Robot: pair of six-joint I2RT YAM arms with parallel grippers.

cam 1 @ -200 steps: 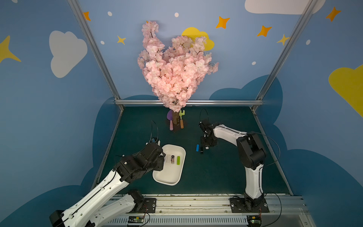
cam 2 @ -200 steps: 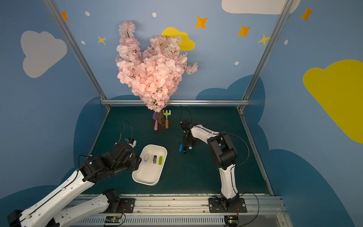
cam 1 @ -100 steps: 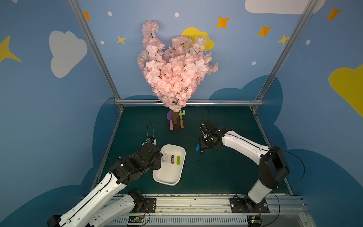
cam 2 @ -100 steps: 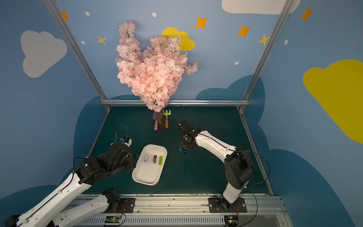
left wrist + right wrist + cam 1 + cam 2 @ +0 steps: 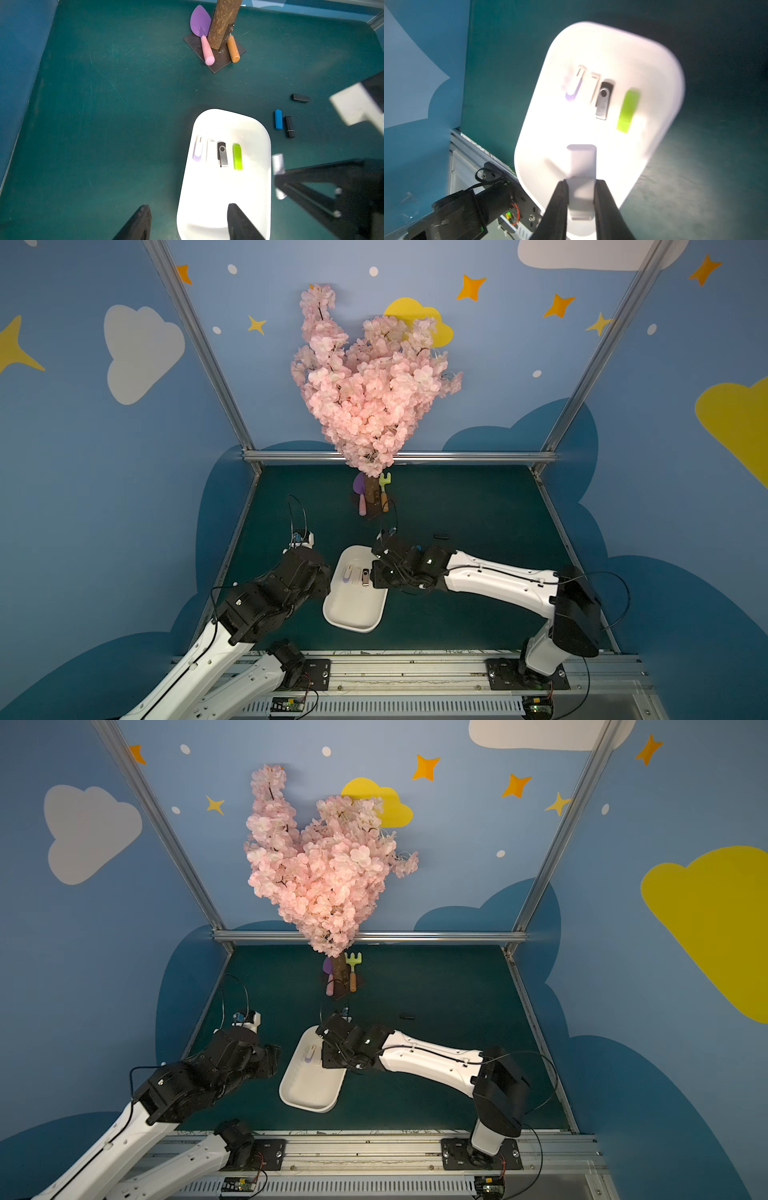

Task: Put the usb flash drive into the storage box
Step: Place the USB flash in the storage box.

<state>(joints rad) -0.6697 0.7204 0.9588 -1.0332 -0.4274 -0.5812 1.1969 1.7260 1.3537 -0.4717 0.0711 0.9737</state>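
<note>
The storage box (image 5: 353, 610) is a shallow white tray on the green mat, also seen in the right wrist view (image 5: 654, 62) and in the left wrist view (image 5: 207, 197). Several drives lie in a row inside it: a white-purple one (image 5: 197, 148), a white one (image 5: 211, 150), a black-silver swivel one (image 5: 222, 153) and a green one (image 5: 237, 156). My right gripper (image 5: 581, 187) is shut on a white usb flash drive (image 5: 582, 164) above the box's right side (image 5: 376, 572). My left gripper (image 5: 189, 220) hangs open and empty over the box's left rim (image 5: 328, 576).
On the mat right of the box lie a blue drive (image 5: 278, 119), a black drive (image 5: 289, 126) and a small black piece (image 5: 440, 536). A pink blossom tree (image 5: 370, 385) stands at the back, with a toy spade (image 5: 200, 22) and an orange-handled toy rake (image 5: 384, 489) at its trunk.
My right arm has swung left from the mat beside the blue drive to above the box, carrying the white drive. The left arm has drawn back slightly.
</note>
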